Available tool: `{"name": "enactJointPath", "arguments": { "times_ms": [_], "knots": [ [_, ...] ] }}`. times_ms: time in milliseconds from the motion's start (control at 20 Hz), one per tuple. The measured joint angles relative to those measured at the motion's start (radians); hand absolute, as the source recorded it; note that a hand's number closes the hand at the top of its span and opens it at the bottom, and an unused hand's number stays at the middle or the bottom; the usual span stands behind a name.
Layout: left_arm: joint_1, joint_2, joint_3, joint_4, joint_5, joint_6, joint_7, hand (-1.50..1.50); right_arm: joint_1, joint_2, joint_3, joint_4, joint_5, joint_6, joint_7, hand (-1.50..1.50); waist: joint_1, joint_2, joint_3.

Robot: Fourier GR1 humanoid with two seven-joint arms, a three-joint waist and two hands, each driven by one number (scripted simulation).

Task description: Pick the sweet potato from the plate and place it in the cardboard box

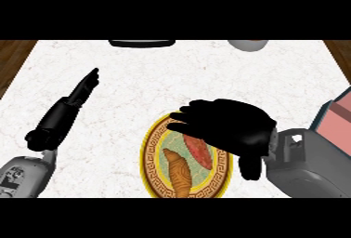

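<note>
- Right hand (pixel 230 128) directly over plate (pixel 152 139), fingers relaxed, grasping nothing.
- Sweet potato (pixel 197 149) just under the palm, partly covered, long axis running diagonally away from the wrist.
- Left hand (pixel 79 95) well apart, straight-fingered, resting on desk (pixel 205 69).
- Box (pixel 339 121) beside right forearm.

Non-task items noted
I see a croissant (pixel 179 173), white counter (pixel 137 79), far-edge dark dish (pixel 142 43) and grey bowl (pixel 248 44).

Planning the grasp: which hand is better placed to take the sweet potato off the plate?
Right. The right hand hovers over the plate, right above the sweet potato; the left hand lies off to the side.
</note>
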Motion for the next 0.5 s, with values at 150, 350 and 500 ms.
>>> {"name": "enactJointPath", "arguments": {
  "times_ms": [150, 350, 500],
  "knots": [
    [0.004, -0.011, 0.01, -0.017, -0.015, -0.009, 0.014, 0.0, 0.043, 0.04, 0.017, -0.024, 0.041, 0.027, 0.053, -1.5, 0.002, 0.001, 0.0],
    [0.008, -0.026, 0.033, -0.023, -0.027, -0.038, 0.018, 0.0, 0.084, 0.085, 0.009, -0.05, 0.076, 0.079, 0.091, -1.5, 0.002, 0.002, 0.001],
    [0.014, -0.037, 0.046, -0.025, -0.037, -0.051, 0.019, 0.0, 0.109, 0.101, 0.035, -0.038, 0.152, 0.059, 0.085, -1.5, 0.004, 0.003, 0.001]
  ]
}}
